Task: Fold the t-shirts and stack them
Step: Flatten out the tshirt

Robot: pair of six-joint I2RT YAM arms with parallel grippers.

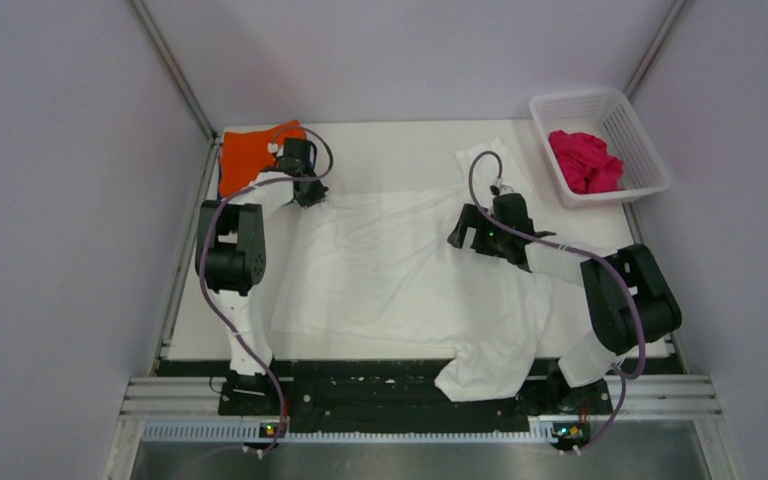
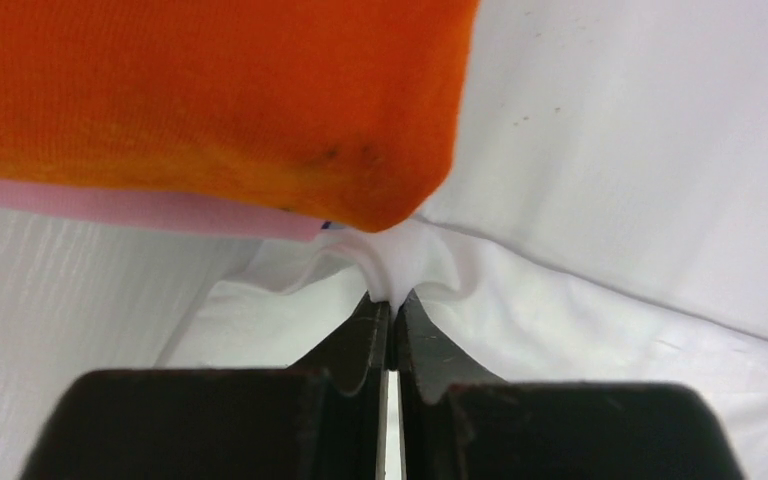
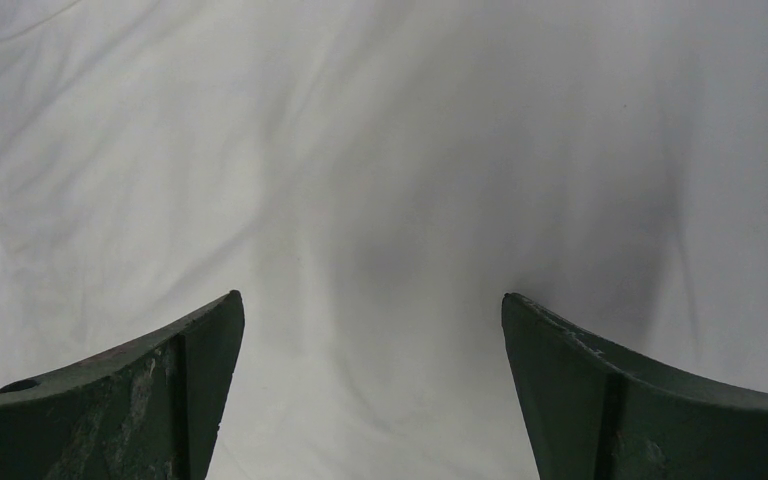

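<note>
We are clenching our left gripper (image 1: pixel 310 194) (image 2: pixel 392 298) on the white t-shirt (image 1: pixel 400 270) (image 2: pixel 401 258). In the left wrist view the two black fingers (image 2: pixel 422 345) are pressing together with a small puckered fold of white cloth caught at their tips. That fold is sitting at the shirt's far-left corner, just beside the folded orange t-shirt (image 1: pixel 247 155) (image 2: pixel 210 100).

The orange one is lying at the far-left corner of the table (image 1: pixel 400 150). It is resting on a pink t-shirt (image 2: pixel 140 208), whose edge is peeking out beneath it.

The white shirt is lying spread across the middle of the table, wrinkled, and one sleeve is hanging over the near edge between the arm bases.

We are keeping our right gripper (image 1: pixel 463 226) (image 3: pixel 372 320) released. Its jaws are standing wide apart over the right part of the white shirt, and they are enclosing nothing but the cloth below. From the wrist view we cannot tell whether its fingertips (image 3: pixel 215 330) are touching the fabric or hanging just above it.

At the far-right corner the white lattice basket (image 1: pixel 632 125) is standing well apart from both grippers. A crumpled magenta t-shirt (image 1: pixel 585 160) is lying inside it.
</note>
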